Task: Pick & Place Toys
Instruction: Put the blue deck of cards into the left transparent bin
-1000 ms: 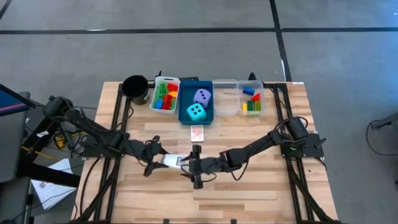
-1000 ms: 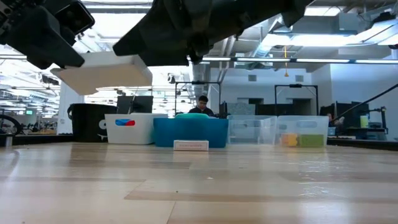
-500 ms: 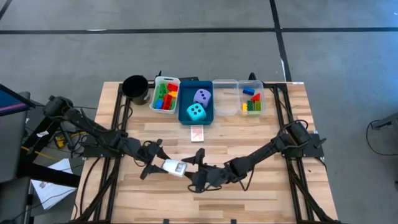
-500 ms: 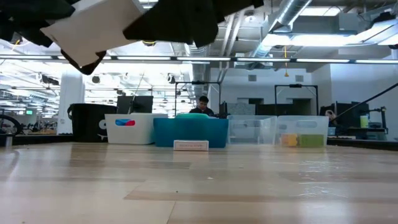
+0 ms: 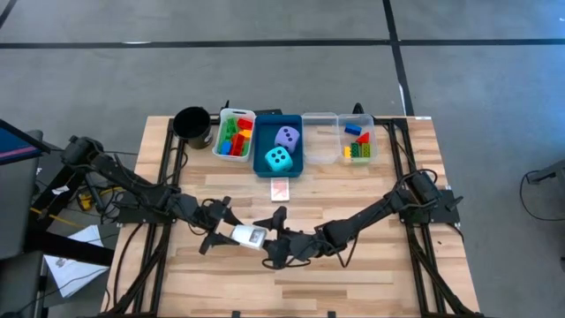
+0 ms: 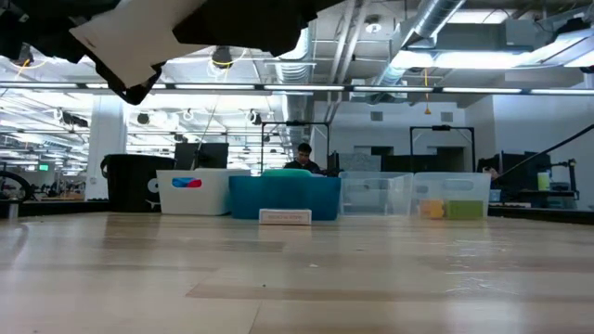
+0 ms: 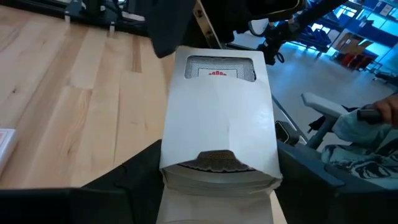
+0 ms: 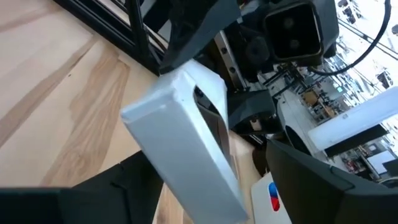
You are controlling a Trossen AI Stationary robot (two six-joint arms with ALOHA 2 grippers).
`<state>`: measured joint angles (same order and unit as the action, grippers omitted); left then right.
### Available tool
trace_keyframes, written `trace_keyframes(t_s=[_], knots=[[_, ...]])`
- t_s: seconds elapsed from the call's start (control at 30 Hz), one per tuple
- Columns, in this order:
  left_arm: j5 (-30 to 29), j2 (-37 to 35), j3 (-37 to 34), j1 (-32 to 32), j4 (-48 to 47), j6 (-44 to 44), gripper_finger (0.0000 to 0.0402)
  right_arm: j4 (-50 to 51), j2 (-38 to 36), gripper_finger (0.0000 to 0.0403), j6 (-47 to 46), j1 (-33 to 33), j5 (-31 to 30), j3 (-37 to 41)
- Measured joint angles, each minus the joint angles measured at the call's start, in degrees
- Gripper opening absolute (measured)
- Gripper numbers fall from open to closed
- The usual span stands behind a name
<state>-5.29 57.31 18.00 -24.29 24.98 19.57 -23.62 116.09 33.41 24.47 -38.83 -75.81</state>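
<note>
A white card pack (image 5: 248, 235) hangs above the middle of the table, toward its near edge, between my two grippers. My left gripper (image 5: 228, 232) is shut on the pack's left end, where the flap is open and the cards show (image 7: 217, 162). My right gripper (image 5: 272, 240) is closing on its right end. In the low view the pack (image 6: 139, 46) is slanted, well above the tabletop. A second card pack (image 5: 280, 190) lies flat on the wood in front of the blue tray (image 5: 262, 168), which holds a cyan die (image 5: 278, 158) and a lavender die (image 5: 286, 136). My left gripper pinches the pack's two long narrow sides (image 7: 169, 177) between its two fingers, at the open end. The fingers (image 7: 127, 183) come from the table's left, nearly level, along the pack. The pack is lifted clear of the table. My right gripper has the pack's other end (image 7: 217, 65) between its two fingers, one finger (image 7: 171, 28) on the corner of one long side. It comes from the table's right, nearly level. In the right wrist view the pack (image 8: 186, 149) lies askew between the fingers.
Along the far edge stand a black cup (image 5: 192, 124), a white tray (image 5: 221, 132) with several coloured bricks, the blue tray, and two clear trays (image 5: 320, 119), the right one (image 5: 357, 119) with a few bricks. Bare wood lies to either side of the grippers.
Both grippers have risen a little with the card pack. My right gripper has rolled about its own line. The pack now slants where it was level.
</note>
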Motion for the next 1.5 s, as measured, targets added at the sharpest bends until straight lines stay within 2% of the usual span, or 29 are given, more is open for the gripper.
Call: trace_keyframes(t_s=[0.13,0.3,0.4,0.5,0.6,0.77,0.83,0.97,1.13,1.33,1.5], knots=[[-0.4,0.0,0.0,0.0,0.3,0.0,0.0238,0.0,0.0,0.0244,-0.1,-0.2,0.5,0.0],[-0.5,0.0,0.0,0.0,1.5,0.0,0.0238,-0.2,0.0,0.0195,-0.5,-0.6,3.4,-0.1],[-0.7,0.0,0.0,0.0,1.6,0.4,0.0237,-0.3,0.0,0.0148,-1.7,-0.6,4.4,-0.1],[-0.9,0.0,0.0,-0.2,2.4,1.8,0.0238,-0.9,0.0,0.0079,-2.3,-0.4,5.1,0.0],[-1.4,0.0,0.0,-0.2,3.9,1.9,0.0247,-2.8,0.0,0.0074,-2.1,0.4,3.6,0.0],[-3.4,0.0,0.1,0.0,6.0,-0.8,0.0367,-7.9,0.0,0.0064,-3.0,2.5,-3.2,-0.1],[-4.3,-0.1,0.0,0.3,5.5,-1.1,0.0384,-8.6,0.0,0.0064,-2.8,3.2,-5.2,-0.2],[-6.1,-0.5,0.0,1.4,5.5,-3.8,0.0353,-9.7,0.0,0.0064,-2.0,4.4,-9.6,-0.2],[-8.5,-1.8,-0.1,3.4,5.6,-6.1,0.0327,-10.0,0.0,0.0064,-0.3,5.1,-22.0,-0.2],[-12.0,-4.8,-0.1,5.6,6.0,-9.7,0.0321,-11.0,-0.2,0.0064,1.3,4.8,-34.9,-0.2],[-15.0,-8.5,-0.1,7.9,6.1,-13.4,0.0325,-12.6,-1.0,0.0064,6.1,2.6,-42.3,-0.1]])
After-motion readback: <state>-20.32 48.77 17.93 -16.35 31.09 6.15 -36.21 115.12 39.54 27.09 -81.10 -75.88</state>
